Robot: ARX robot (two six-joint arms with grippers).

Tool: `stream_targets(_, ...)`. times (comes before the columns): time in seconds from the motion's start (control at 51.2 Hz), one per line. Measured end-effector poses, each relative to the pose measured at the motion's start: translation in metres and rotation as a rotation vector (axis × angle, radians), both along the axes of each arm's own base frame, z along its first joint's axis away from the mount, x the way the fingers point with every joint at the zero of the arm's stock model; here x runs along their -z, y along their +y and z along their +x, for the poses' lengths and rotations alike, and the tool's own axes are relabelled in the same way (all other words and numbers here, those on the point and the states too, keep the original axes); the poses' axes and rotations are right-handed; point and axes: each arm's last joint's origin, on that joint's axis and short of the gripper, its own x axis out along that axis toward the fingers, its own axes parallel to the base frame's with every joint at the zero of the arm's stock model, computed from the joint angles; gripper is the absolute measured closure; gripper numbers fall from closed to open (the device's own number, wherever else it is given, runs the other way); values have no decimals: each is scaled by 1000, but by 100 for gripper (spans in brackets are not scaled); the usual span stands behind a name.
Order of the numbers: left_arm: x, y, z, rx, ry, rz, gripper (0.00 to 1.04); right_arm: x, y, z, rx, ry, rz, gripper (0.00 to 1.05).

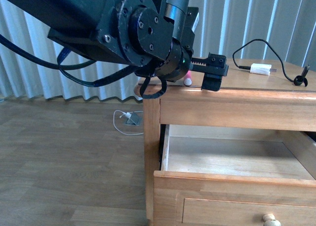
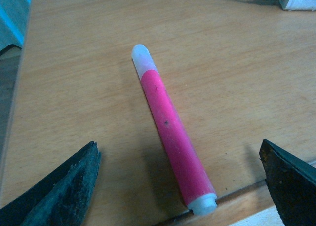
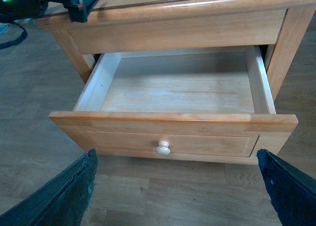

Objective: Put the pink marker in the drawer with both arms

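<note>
Left claw (image 2: 178,146): fingers spread wide, gripping nothing, one on either side of the pink marker (image 2: 170,132) without contact.

Right claw (image 3: 177,154): fingers spread wide, gripping nothing, facing the front of the drawer (image 3: 173,118) and apart from it.

Left arm (image 1: 138,28): fills the upper left of the front view and reaches to the centre, over the front edge of the counter (image 1: 256,90).

Counter: honey-coloured wooden nightstand top, centre right of the front view.

Drawer: pulled out below the counter, lower right of the front view, interior floor exposed.

Pink marker: lies flat on the counter near its front edge, beneath the left claw, outside the drawer.

Charger (image 1: 260,68): white block with black cable, on the counter, upper right, well apart from the marker.

Knob (image 3: 163,148): round, centred on the drawer front.
</note>
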Motion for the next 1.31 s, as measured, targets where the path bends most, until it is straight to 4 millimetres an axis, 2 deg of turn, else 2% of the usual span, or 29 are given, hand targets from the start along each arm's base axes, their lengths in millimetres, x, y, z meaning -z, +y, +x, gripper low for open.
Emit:
stream_targets(0.41,6,-4,5,-10,34,-19,6,0,0,0,0,0,0,8)
stream_targets(0.527,7,-4,5,-16,40,-15,24,0,0,0,0,0,0,8)
stream_targets(0.625,7,-4,4,-21,44,-9,45,0,0,0,0,0,0,8)
stream_targets(0.917,7,0,6,-37,42,-5,86,0,0,0,0,0,0,8)
stream_targets(0.995,6,1,6,-26,32,-14,90,0,0,0,0,0,0,8)
stream_targets(1.132,6,5,-1,58,9,-54,90,0,0,0,0,0,0,8)
stream_targets(1.308,-1,15,-29,302,-40,-105,90,0,0,0,0,0,0,8)
